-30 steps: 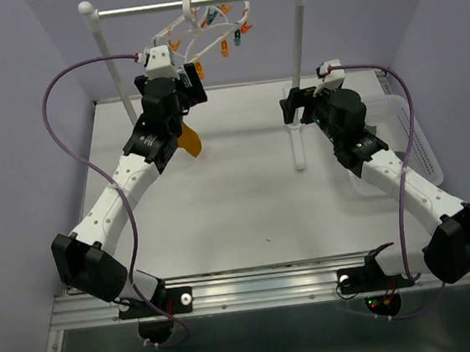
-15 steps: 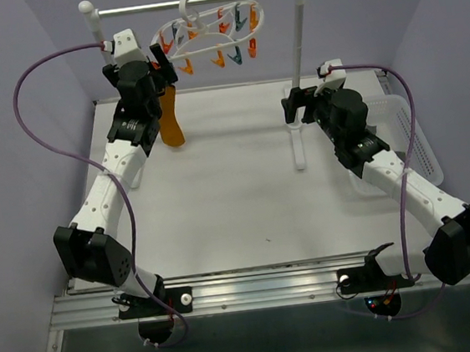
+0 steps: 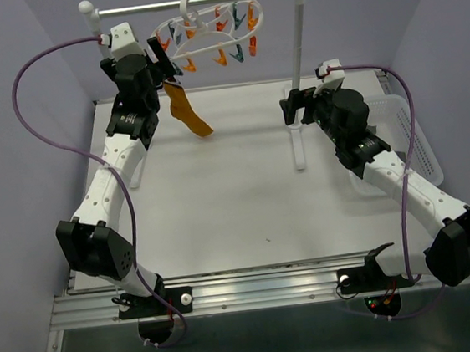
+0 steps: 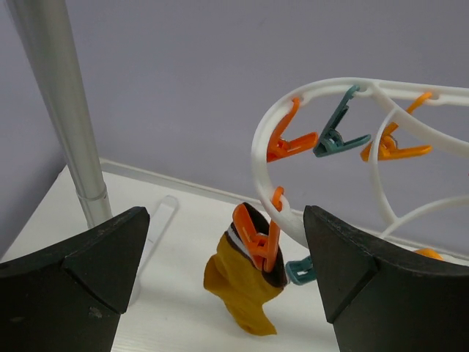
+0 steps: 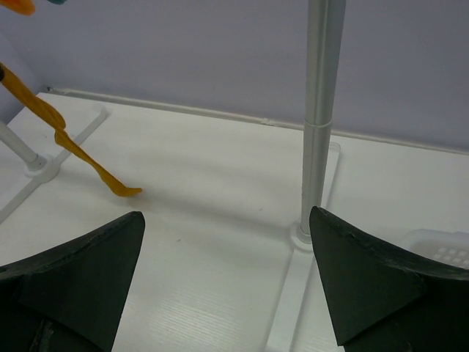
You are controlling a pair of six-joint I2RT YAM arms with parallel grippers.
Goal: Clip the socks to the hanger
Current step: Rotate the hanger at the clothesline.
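Glossy plastic hanger (image 4: 256,150), matt cloth sock (image 4: 238,290) — soft

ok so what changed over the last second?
Left arm swung left and up, off the hanger, which tipped back level under the rail. The mustard sock rose with it and now dangles from an orange clip, trailing right. Left end effector is open, clear of the sock. Unchanged: right arm, right end effector open.
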